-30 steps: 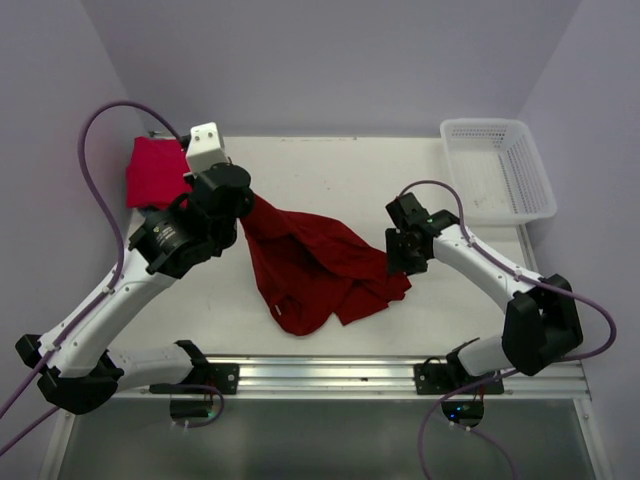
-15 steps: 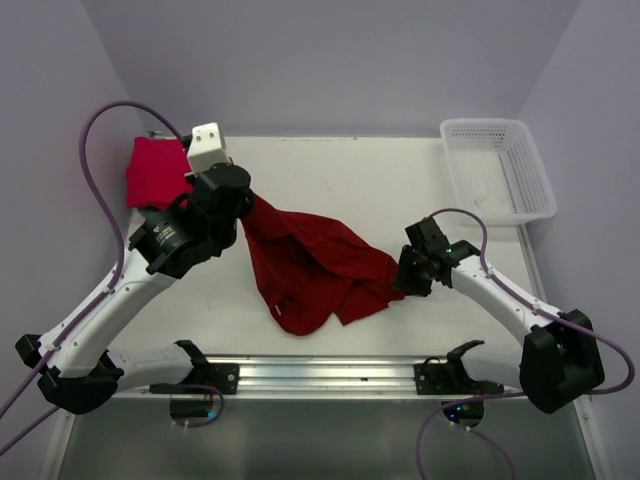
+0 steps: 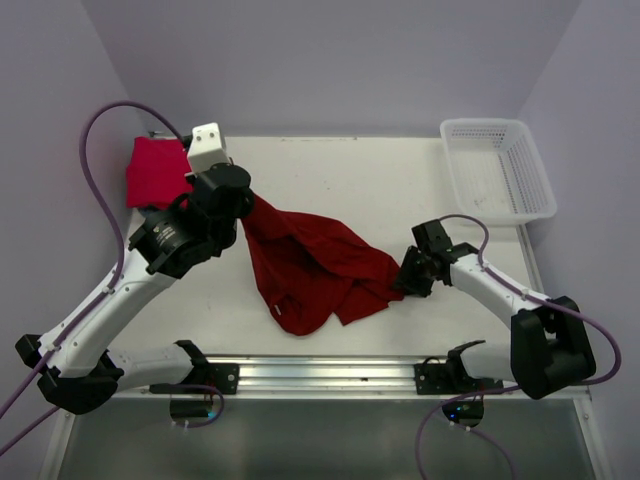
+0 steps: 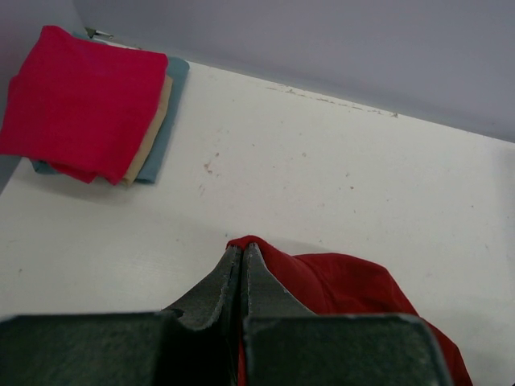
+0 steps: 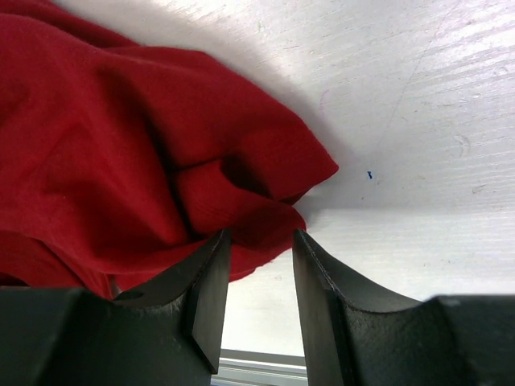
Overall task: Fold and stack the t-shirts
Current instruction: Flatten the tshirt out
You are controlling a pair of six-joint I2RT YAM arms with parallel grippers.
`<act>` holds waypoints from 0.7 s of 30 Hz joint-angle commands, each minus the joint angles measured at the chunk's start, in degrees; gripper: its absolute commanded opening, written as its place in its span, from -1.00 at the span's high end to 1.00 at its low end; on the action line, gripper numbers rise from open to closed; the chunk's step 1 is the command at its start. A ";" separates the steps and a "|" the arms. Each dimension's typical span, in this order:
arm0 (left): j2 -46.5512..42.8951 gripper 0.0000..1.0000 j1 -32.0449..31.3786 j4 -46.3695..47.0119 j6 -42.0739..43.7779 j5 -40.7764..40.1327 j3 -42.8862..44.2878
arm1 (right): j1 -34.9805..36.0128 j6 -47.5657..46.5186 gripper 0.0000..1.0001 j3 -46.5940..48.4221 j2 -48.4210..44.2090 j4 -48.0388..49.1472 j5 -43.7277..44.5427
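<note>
My left pincer (image 4: 241,251) is pressed tight together on a corner of the dark crimson t-shirt (image 3: 315,265), and the top view shows that corner held up off the table (image 3: 350,170), the cloth running down from it and to the right. The rest of the shirt lies in a crumpled heap in the middle of the table, towards the near edge, with a rounded lobe pointing at the front rail and folds bunched on its right side. Over on that right side, my right pincer (image 5: 259,241) is down low at the shirt's edge, fingers spread with a clear gap. A small folded tip of red cloth reaches in between the fingertips (image 5: 211,265), but nothing is pinched. The left finger sits right against the fabric, while bare white table shows beside the right one. At the far left corner there is the folded stack: the pinkish-red t-shirt (image 4: 80,100) is on top, a tan layer (image 4: 153,121) peeks out under it, and the blue-grey t-shirt (image 4: 173,88) is at the bottom, its edge showing along the right side. That stack sits well apart from the crimson heap. The white mesh basket (image 3: 540,180) stands at the far right corner of the table, well away from both pincers.
</note>
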 commanded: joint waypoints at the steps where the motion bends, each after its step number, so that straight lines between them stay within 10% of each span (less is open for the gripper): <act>1: -1.11 1.00 0.59 1.17 0.13 -0.85 -0.04 | -0.81 0.25 0.18 -0.83 -0.13 0.92 1.33; 21: -1.81 1.00 0.50 0.90 -0.22 -0.85 -0.13 | -1.42 1.66 0.27 -6.37 0.66 5.92 -5.95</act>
